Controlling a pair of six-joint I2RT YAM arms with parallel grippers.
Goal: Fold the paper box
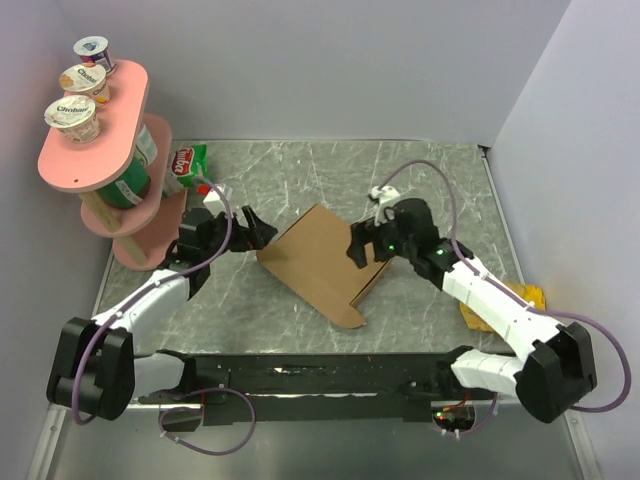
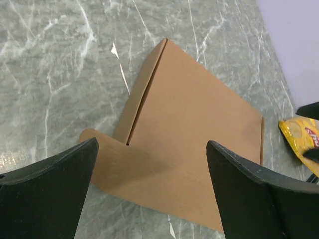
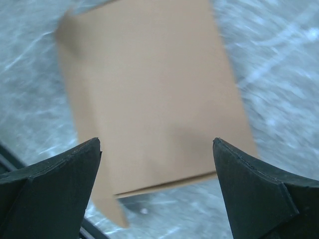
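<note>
The paper box (image 1: 318, 262) is a brown cardboard piece lying mostly flat in the middle of the marble table, with a rounded flap (image 1: 350, 317) reaching toward the near edge. My left gripper (image 1: 262, 232) hovers at the box's left corner, open and empty. In the left wrist view the box (image 2: 194, 119) fills the centre, one narrow side panel (image 2: 142, 97) folded up, and the left gripper (image 2: 152, 143) spreads wide above its near flap. My right gripper (image 1: 358, 248) is at the box's right edge. The right wrist view is blurred: the box (image 3: 149, 84) lies beyond the open right gripper (image 3: 156, 142).
A pink three-tier stand (image 1: 95, 150) with yogurt cups (image 1: 72, 115) rises at the back left, a green snack bag (image 1: 188, 163) beside it. A yellow chip bag (image 1: 528, 300) lies under the right arm and also shows as a yellow chip bag (image 2: 300, 137) in the left wrist view.
</note>
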